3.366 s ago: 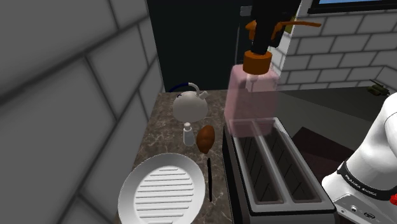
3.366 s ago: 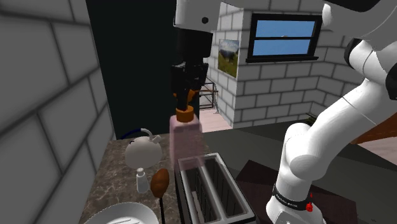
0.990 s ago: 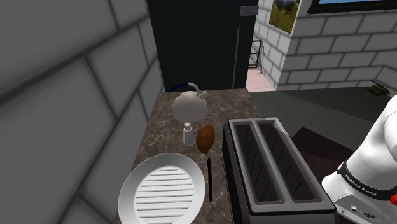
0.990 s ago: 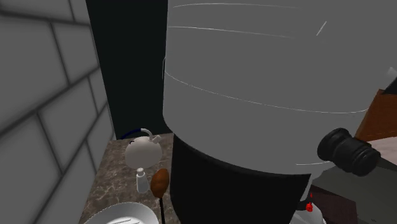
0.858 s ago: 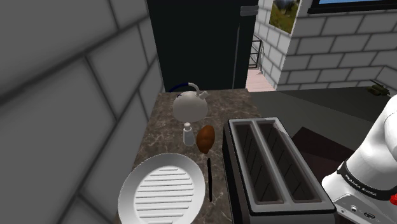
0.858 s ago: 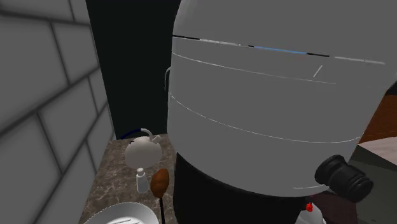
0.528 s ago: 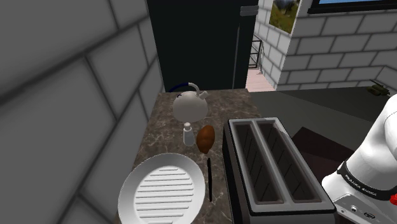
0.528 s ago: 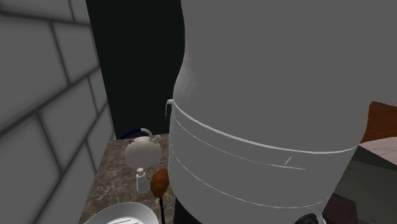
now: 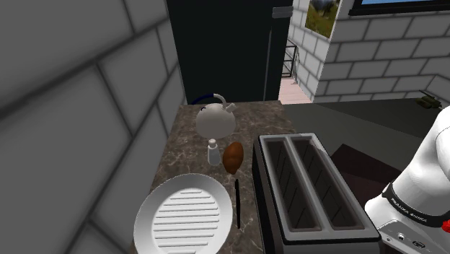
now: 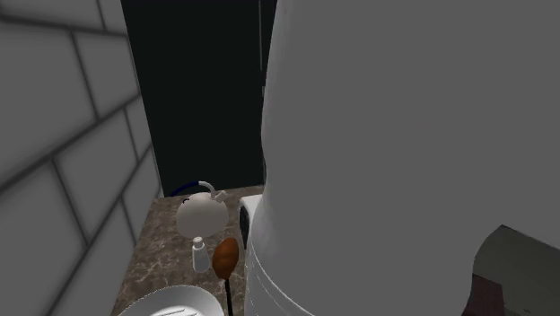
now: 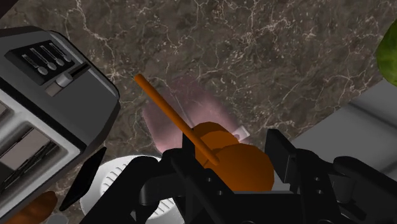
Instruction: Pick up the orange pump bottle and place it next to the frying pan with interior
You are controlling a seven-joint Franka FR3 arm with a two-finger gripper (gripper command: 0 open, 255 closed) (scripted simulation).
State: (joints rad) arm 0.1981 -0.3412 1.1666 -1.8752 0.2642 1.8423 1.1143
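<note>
Pinches the pale pink bottle with orange pump (image 11: 170, 118) by its collar in the black two-finger gripper (image 11: 232, 167). Hangs it lengthwise off the jaws over the dark marble counter (image 11: 254, 51) by the black toaster (image 11: 44, 95). Base near the white ridged frying pan (image 11: 105, 184), which shows nearly whole from the shoulder, at the counter's wall-side edge; a sliver from the wrist.

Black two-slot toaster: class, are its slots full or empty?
Empty: both slots of the black two-slot toaster show only dark bare walls.

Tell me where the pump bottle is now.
In the wrist view, the pump bottle is clasped in the tool above the marble counter, beside the control end of the toaster.
</note>
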